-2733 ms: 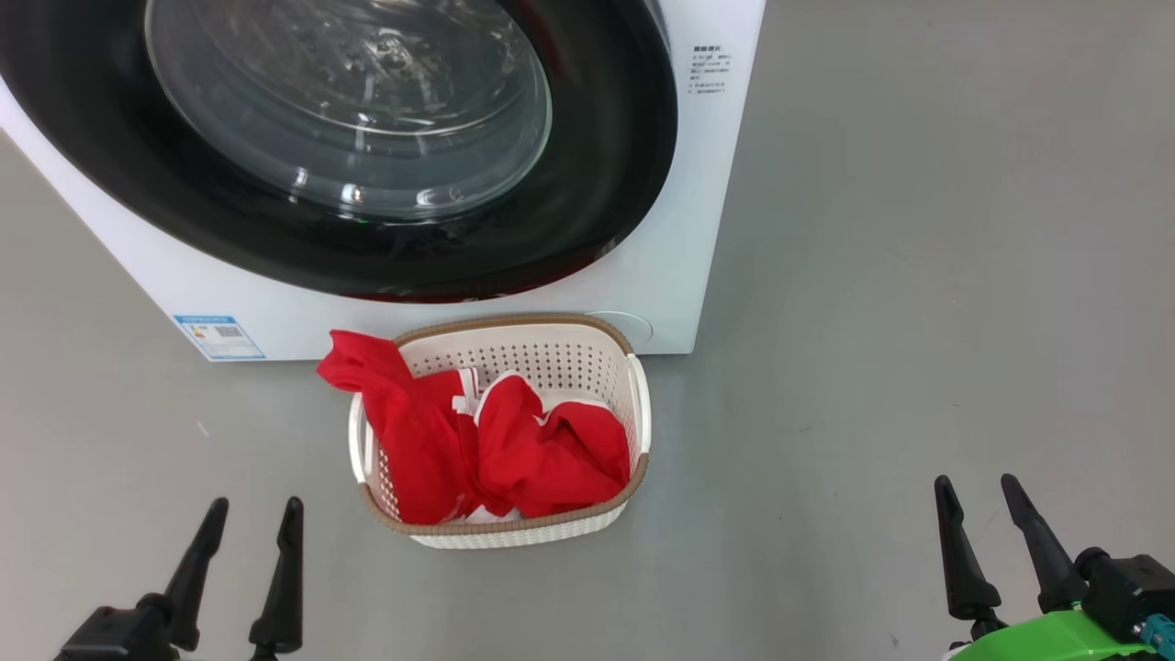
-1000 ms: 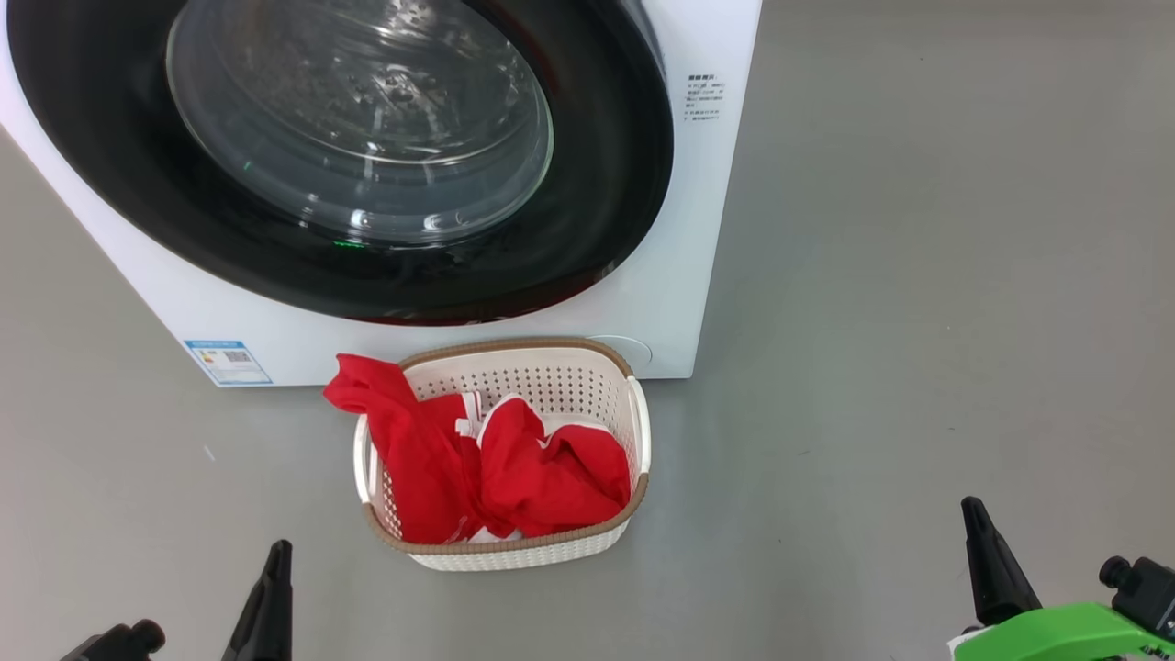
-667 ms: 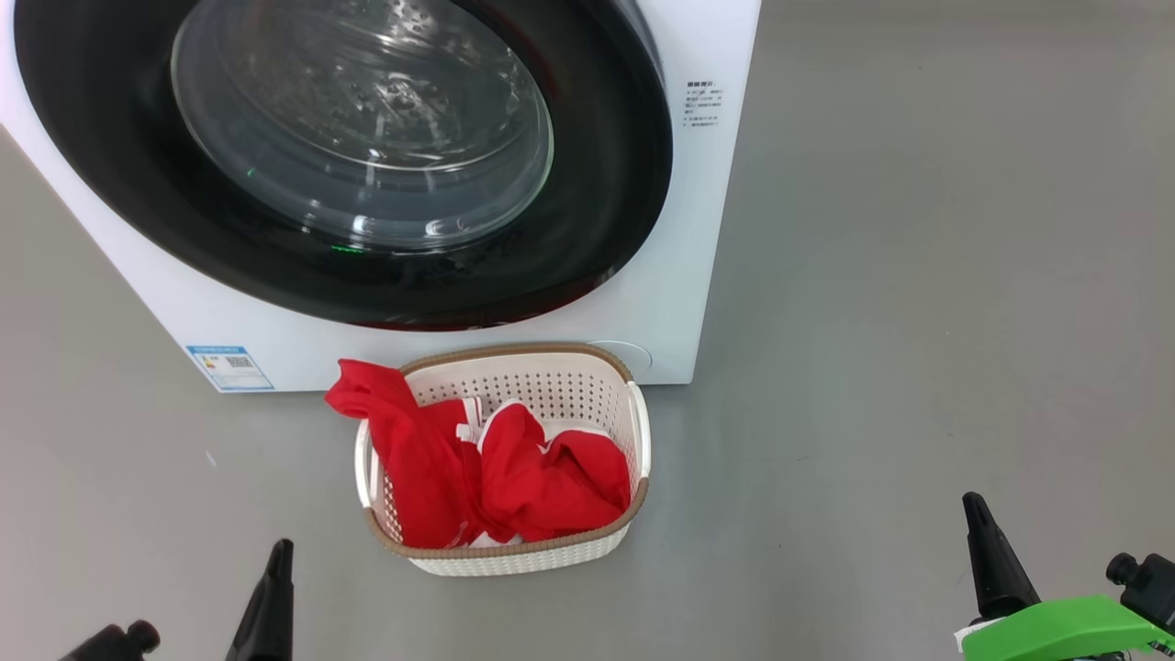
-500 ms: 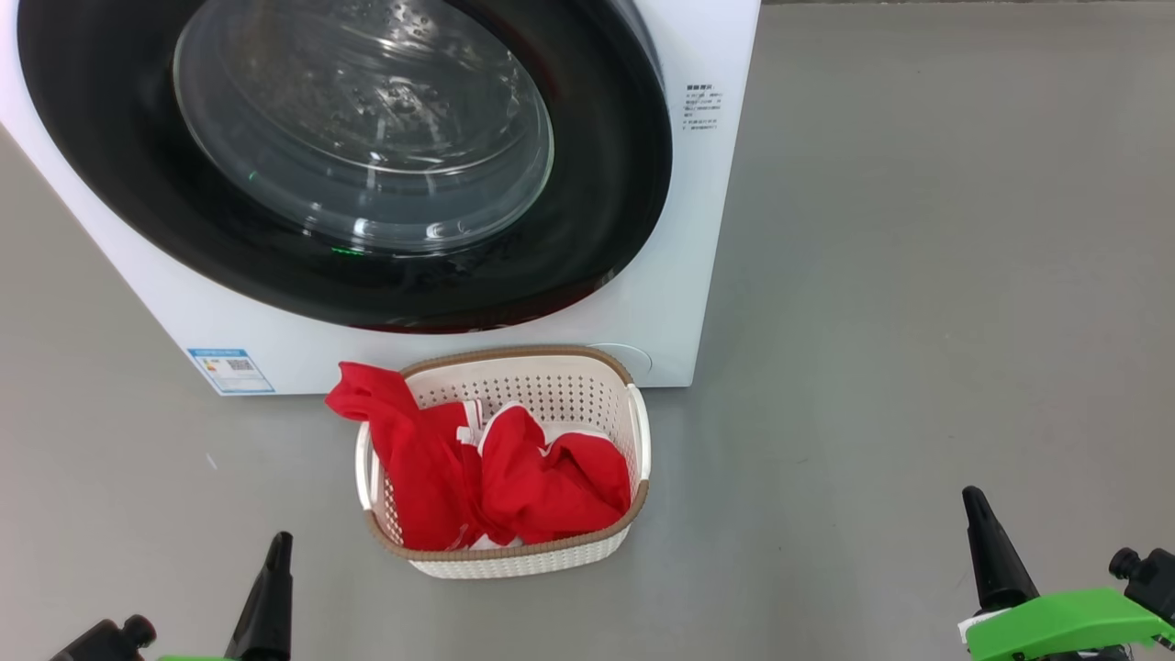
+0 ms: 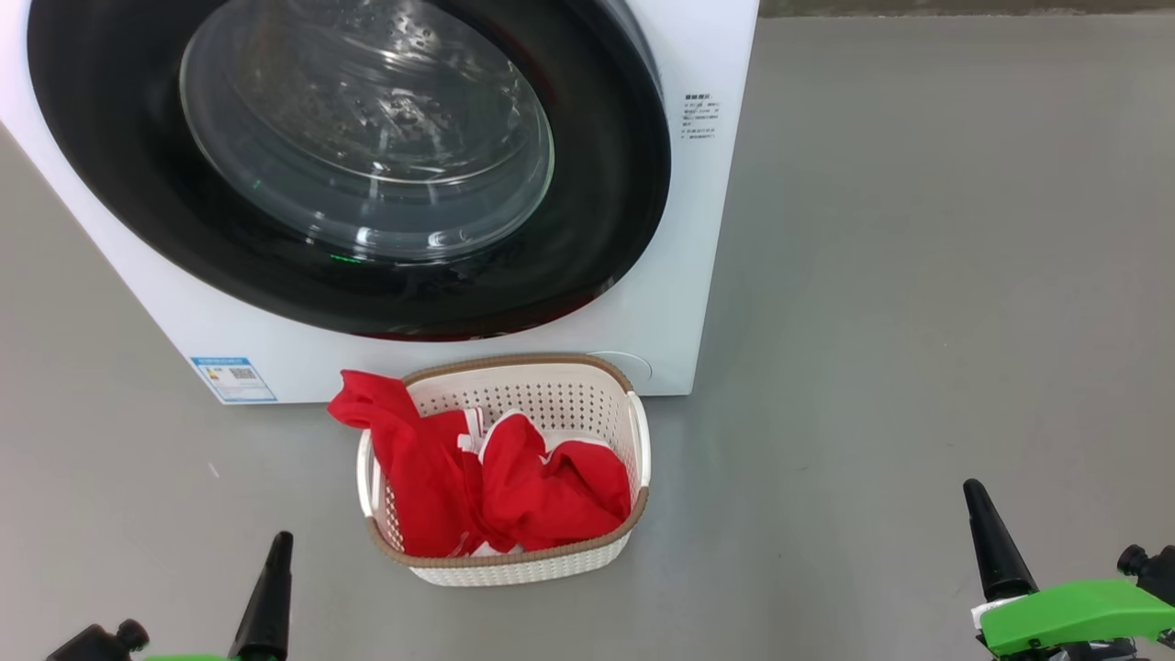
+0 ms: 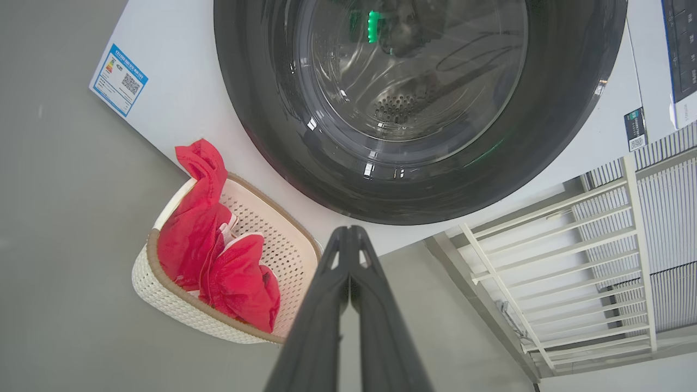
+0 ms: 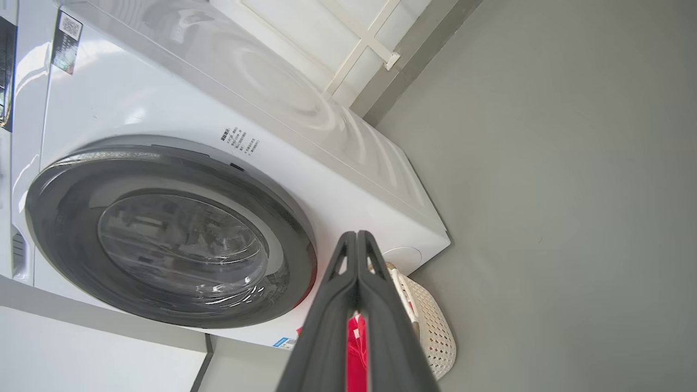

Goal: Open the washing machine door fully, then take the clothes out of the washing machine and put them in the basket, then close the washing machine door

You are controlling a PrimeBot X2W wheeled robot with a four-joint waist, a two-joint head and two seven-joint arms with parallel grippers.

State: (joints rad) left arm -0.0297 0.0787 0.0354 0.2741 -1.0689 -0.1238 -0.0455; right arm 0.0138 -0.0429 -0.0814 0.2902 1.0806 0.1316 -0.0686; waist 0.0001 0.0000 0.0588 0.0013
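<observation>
Clothes (image 5: 542,487) are lying in the basket (image 5: 514,569), in the head view at two o'clock from the nearer left gripper (image 6: 348,234) and nine o'clock from the right gripper (image 7: 356,237), both pinching empty; the washing machine door (image 5: 367,165) is sitting flush.

You're looking at a smooth grey floor (image 5: 918,275), matte and evenly lit. A white barred frame (image 6: 550,261) stands at its edge. A grey-brown skirting strip (image 7: 405,62) runs along that frame's foot, and ribbed white panels (image 6: 667,218) sit behind it.

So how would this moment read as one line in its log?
door shut | clothes in basket | left gripper shut | right gripper shut
</observation>
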